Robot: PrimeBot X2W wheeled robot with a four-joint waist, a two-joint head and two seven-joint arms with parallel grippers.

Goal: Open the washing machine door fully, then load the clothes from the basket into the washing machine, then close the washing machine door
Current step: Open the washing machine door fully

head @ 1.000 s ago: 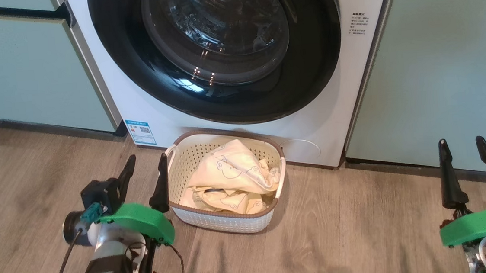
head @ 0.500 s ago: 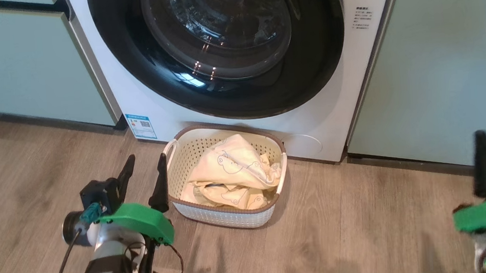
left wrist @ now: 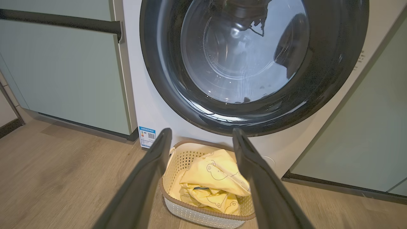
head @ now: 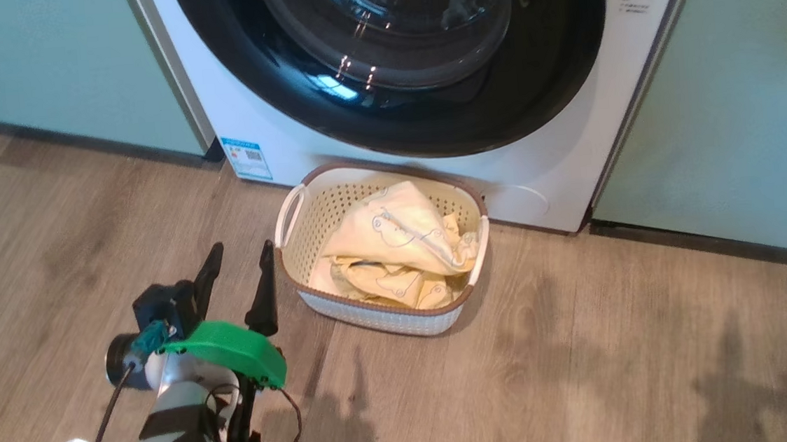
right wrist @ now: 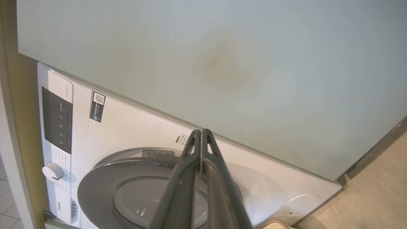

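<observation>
Light: bright, even and soft in all your views.
Glare: white specks and a blue patch on the washing machine door [head: 394, 52] glass, head view.
Shadows: faint, soft-edged patches on the floor [head: 588, 374].
Blur: your head view smears at its right edge; the left claw [left wrist: 202, 131] fingers look soft up close.
Distortion: cabinet [left wrist: 63, 79] edges lean near the wrist views' borders; right wrist view tilted, pale.
</observation>
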